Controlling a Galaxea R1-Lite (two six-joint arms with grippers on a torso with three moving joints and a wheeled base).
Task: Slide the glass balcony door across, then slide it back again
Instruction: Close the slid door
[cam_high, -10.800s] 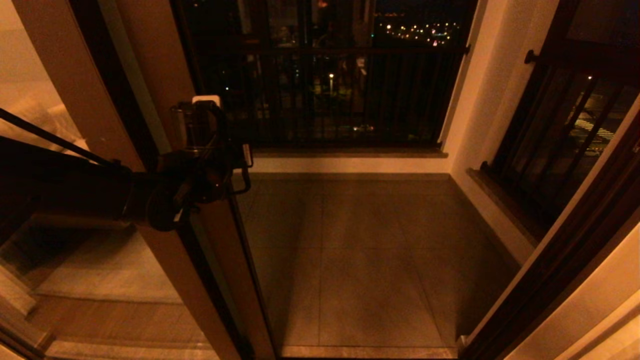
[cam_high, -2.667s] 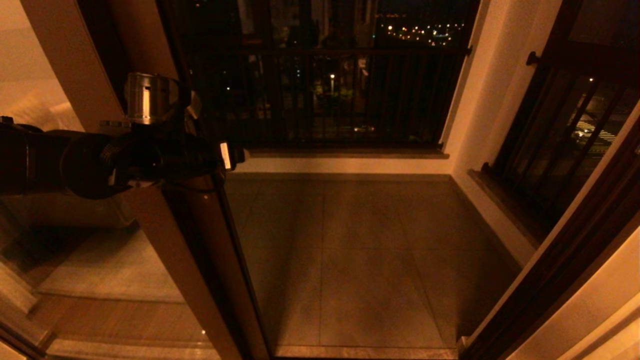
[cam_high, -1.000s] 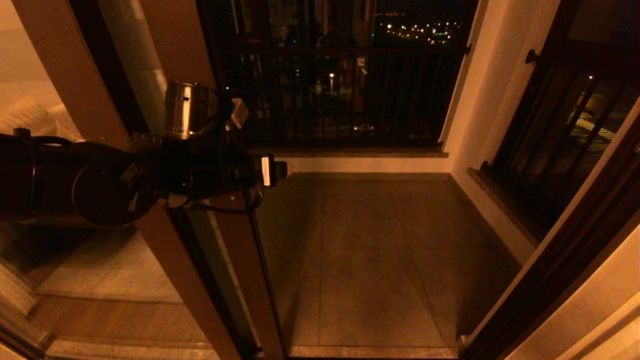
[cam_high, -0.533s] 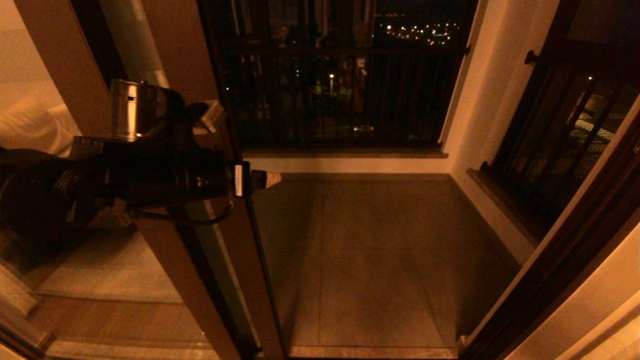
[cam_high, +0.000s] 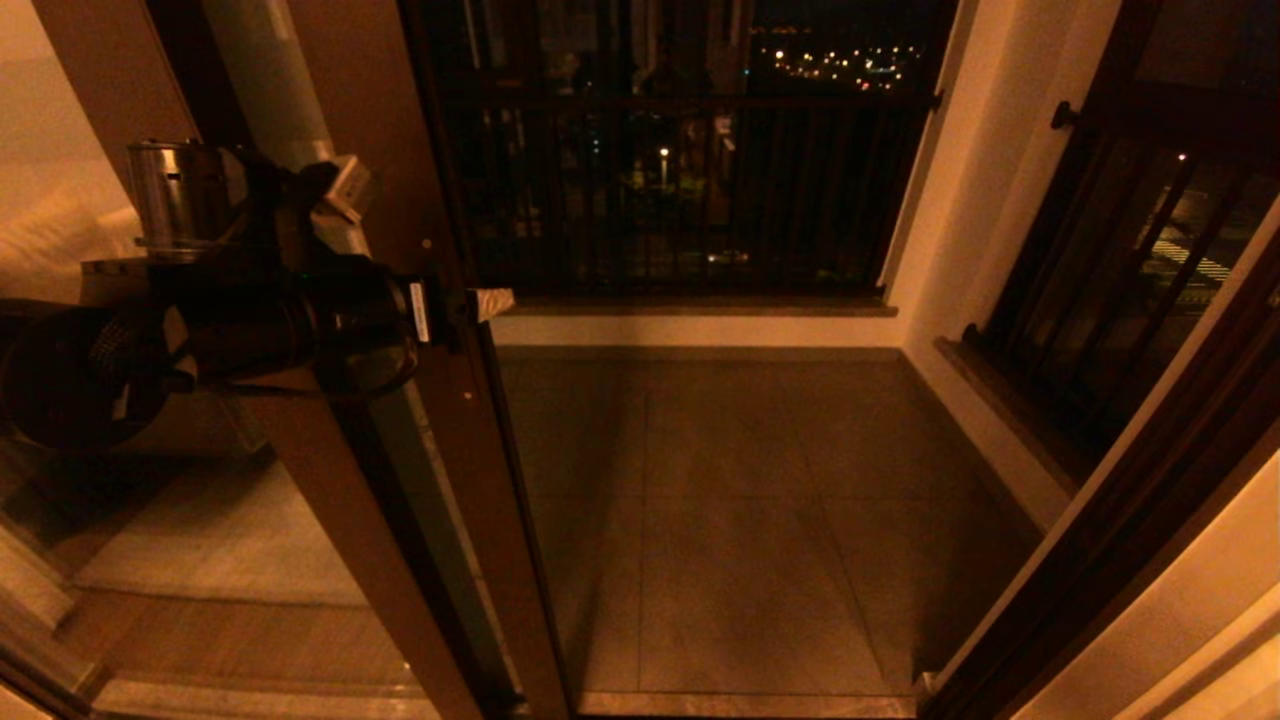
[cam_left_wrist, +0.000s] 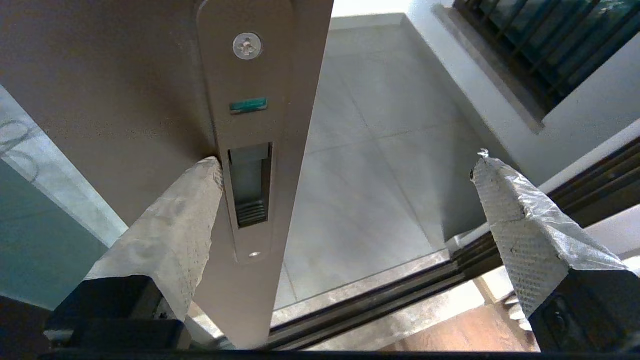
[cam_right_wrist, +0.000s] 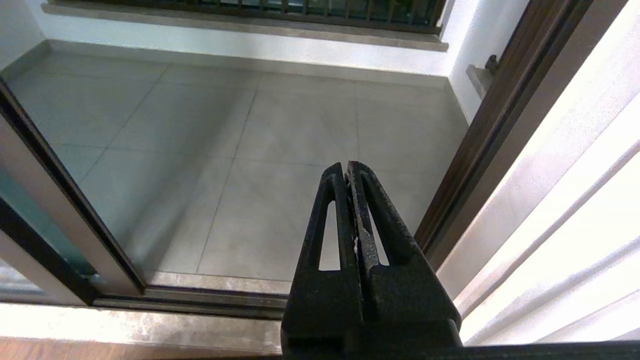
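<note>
The glass balcony door (cam_high: 450, 430) stands at the left, its brown stile reaching down to the floor track, with a frosted band (cam_high: 265, 75) near the top. In the left wrist view my left gripper (cam_left_wrist: 348, 160) is open and straddles the stile's edge. One taped finger (cam_left_wrist: 175, 225) rests against the stile face beside the recessed handle plate (cam_left_wrist: 248, 165). The other finger (cam_left_wrist: 510, 220) hangs free over the doorway. My left arm (cam_high: 300, 320) reaches in from the left at mid-height. My right gripper (cam_right_wrist: 347, 167) is shut on nothing, low over the sill.
Beyond the doorway lies the tiled balcony floor (cam_high: 740, 500), bounded by a dark railing (cam_high: 680, 190) at the back and another (cam_high: 1120, 270) at the right. The dark door frame (cam_high: 1110, 540) lines the right side. The floor track (cam_left_wrist: 380, 310) runs along the threshold.
Over the last second my left arm has drawn back to the left and the door's stile has stayed where it was. The gripper has stayed open.
</note>
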